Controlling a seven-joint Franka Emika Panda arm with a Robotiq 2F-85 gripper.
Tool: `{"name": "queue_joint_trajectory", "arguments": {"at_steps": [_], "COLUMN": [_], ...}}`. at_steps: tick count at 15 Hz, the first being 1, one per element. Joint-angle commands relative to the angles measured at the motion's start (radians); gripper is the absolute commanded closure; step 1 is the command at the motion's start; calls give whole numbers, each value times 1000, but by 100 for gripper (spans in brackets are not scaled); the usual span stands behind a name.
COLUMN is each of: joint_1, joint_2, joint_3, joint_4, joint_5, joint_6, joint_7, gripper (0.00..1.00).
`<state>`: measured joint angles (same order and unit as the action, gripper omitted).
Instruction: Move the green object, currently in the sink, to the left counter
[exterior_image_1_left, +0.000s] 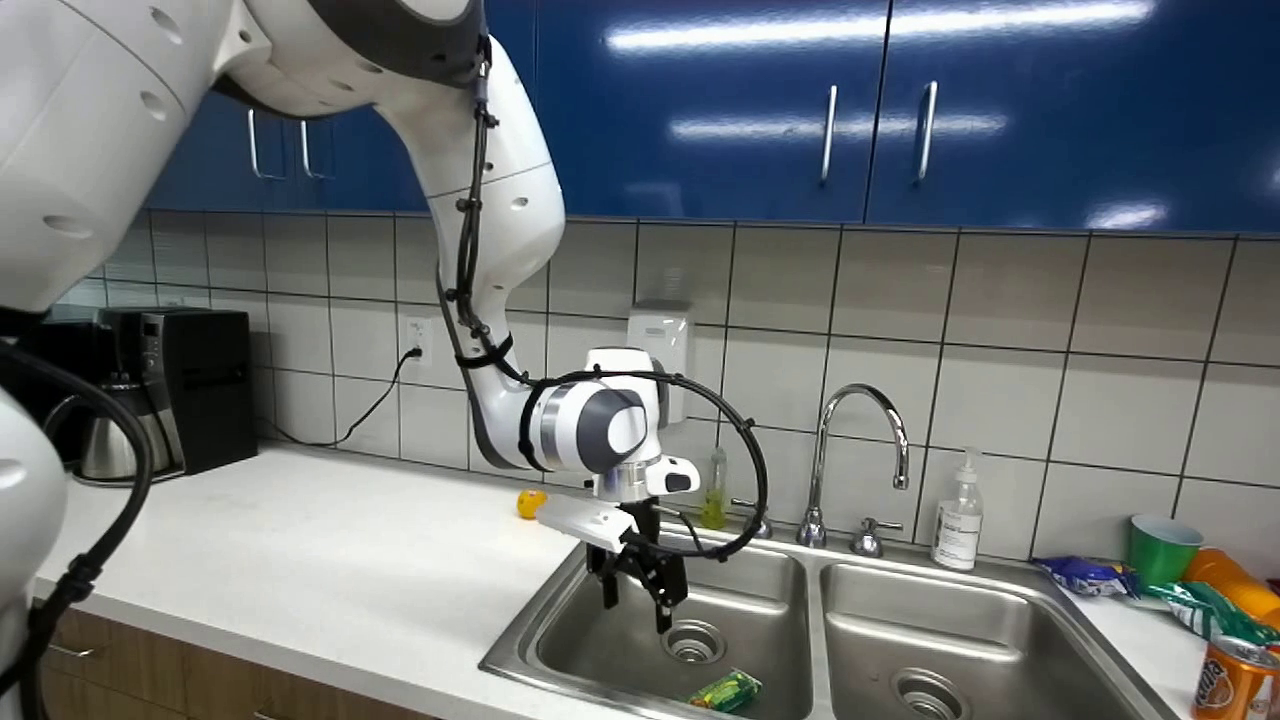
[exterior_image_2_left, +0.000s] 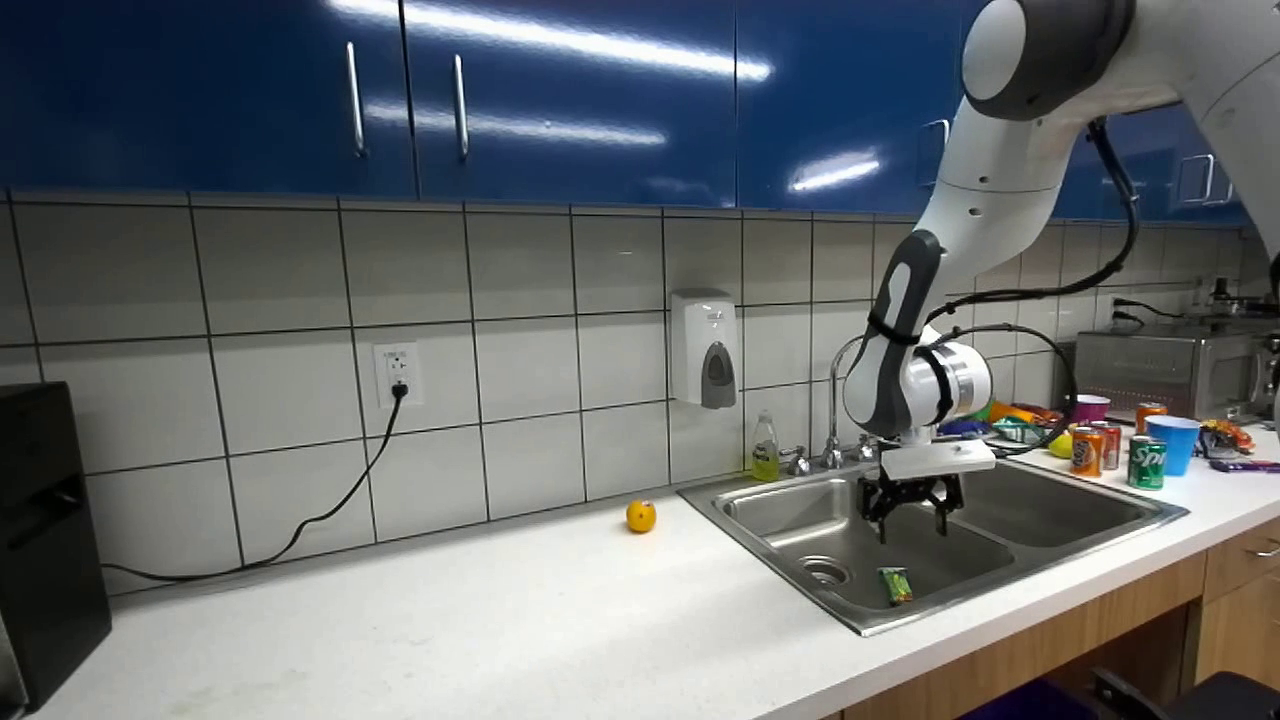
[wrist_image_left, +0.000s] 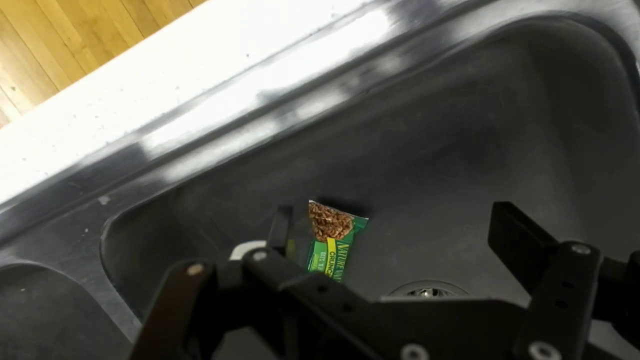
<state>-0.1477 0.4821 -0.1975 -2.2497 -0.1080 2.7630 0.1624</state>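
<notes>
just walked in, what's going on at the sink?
A robot arm holds its open, empty gripper above the sink. The green snack bar lies at the bottom, near a drain, not yet grasped. The job is to move it to the counter on the left.

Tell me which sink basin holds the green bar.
The left basin in both exterior views, under the pincer, holds the green bar; the right basin sits nearer the Sprite can.

A green granola bar packet (wrist_image_left: 331, 243) with a yellow stripe lies in the sink (exterior_image_1_left: 818, 620), in the basin (exterior_image_1_left: 750, 622) beside the left counter (exterior_image_1_left: 320, 560).
</notes>
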Motion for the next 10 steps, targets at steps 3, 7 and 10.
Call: {"name": "queue_joint_trajectory", "arguments": {"at_steps": [3,7,10], "joint_1": [-20,-24,-29], "joint_2": [119,188,242], "joint_3": [10,12,13], "joint_4": [105,174,228], "joint_5": [45,61,69], "joint_6": [24,21,18], "joint_7": [-58,-67,-67], "gripper": [0,0,0]}}
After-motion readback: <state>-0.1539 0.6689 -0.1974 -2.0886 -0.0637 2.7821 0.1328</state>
